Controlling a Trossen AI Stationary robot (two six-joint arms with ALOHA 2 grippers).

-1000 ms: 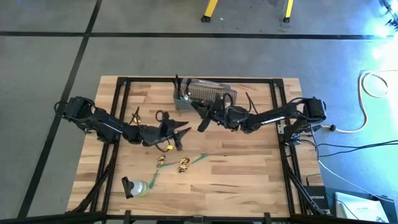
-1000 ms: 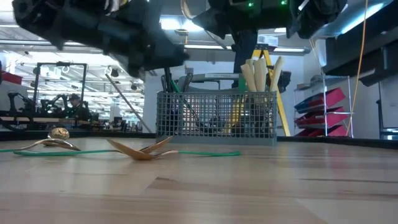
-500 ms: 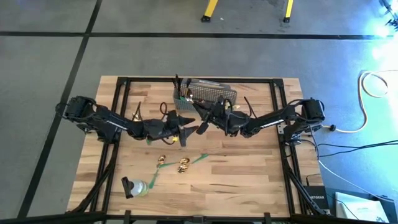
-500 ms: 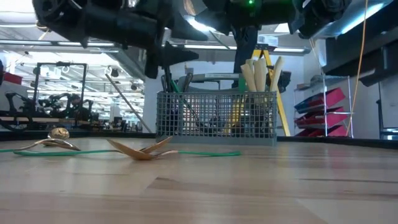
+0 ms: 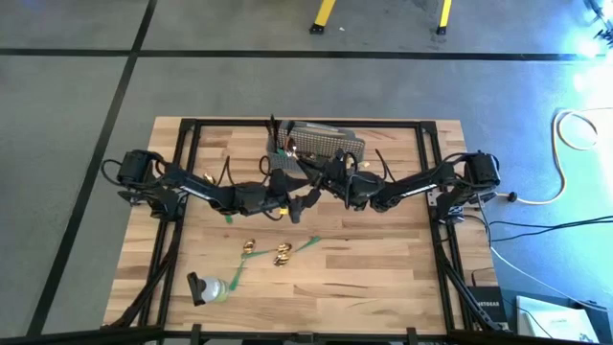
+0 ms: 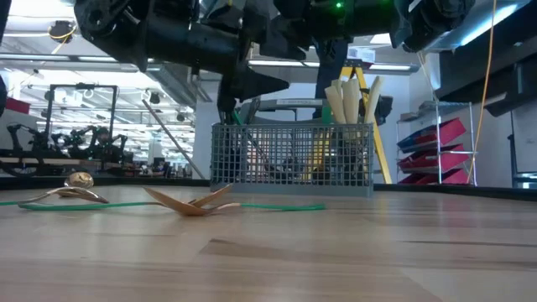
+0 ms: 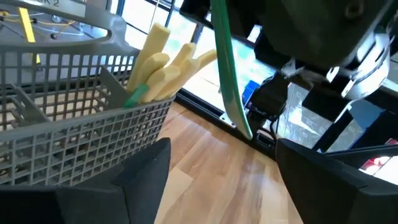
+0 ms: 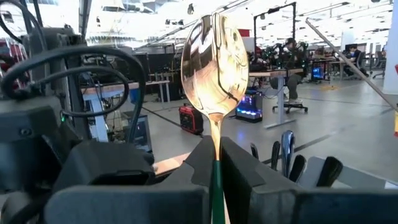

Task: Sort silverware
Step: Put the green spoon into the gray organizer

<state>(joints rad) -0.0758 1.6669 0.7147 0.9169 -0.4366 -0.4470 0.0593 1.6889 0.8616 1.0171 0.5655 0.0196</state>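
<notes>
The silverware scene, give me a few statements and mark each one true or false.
1. The right gripper is shut on a gold spoon. True.
2. The left gripper is shut. False: its fingers stand open.
3. Cream-handled knives stand in the mesh basket. True.
4. No spoons lie on the table. False: gold spoons lie by the green tape.

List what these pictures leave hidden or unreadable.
- Basket contents: mesh hides their lower parts in the low view; too small in the high view.
- Gold spoon's handle: hidden between the right gripper's shut jaws, right wrist view.
- Table spoons: count too small to tell, high view.
</notes>
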